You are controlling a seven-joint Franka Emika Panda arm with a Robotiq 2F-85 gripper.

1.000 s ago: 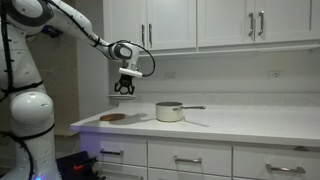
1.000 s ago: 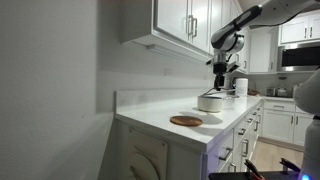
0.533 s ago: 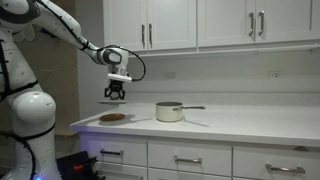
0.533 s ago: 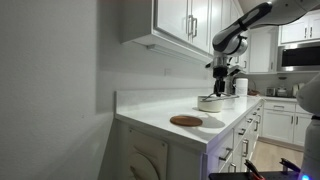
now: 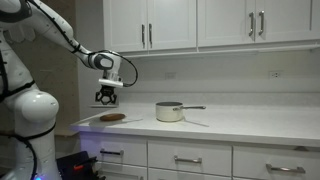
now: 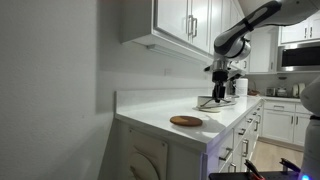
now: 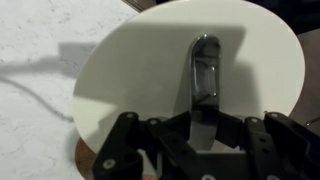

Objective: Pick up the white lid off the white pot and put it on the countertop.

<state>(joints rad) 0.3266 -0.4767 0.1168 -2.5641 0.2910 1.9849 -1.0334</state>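
My gripper (image 5: 105, 96) is shut on the metal handle of the white lid (image 7: 130, 70) and holds it in the air above the countertop (image 5: 240, 125). In the wrist view the fingers (image 7: 197, 118) clamp the handle, and the lid fills most of the picture. The white pot (image 5: 170, 111) stands uncovered on the counter, its long handle pointing away from the gripper. The gripper is well to the side of the pot, above a flat reddish-brown disc (image 5: 113, 117). The gripper also shows in an exterior view (image 6: 218, 96), where the lid is hard to make out.
The reddish-brown disc (image 6: 186, 121) lies near the counter's end. Upper cabinets (image 5: 200, 22) hang above the counter, and a wall (image 6: 50, 90) stands beyond its end. Drawers with bar handles (image 5: 188, 159) sit below. A sliver of the disc shows under the lid (image 7: 84, 158).
My gripper has carried the lid sideways away from the pot and slightly down, ending above the reddish-brown disc. The pot has not moved.
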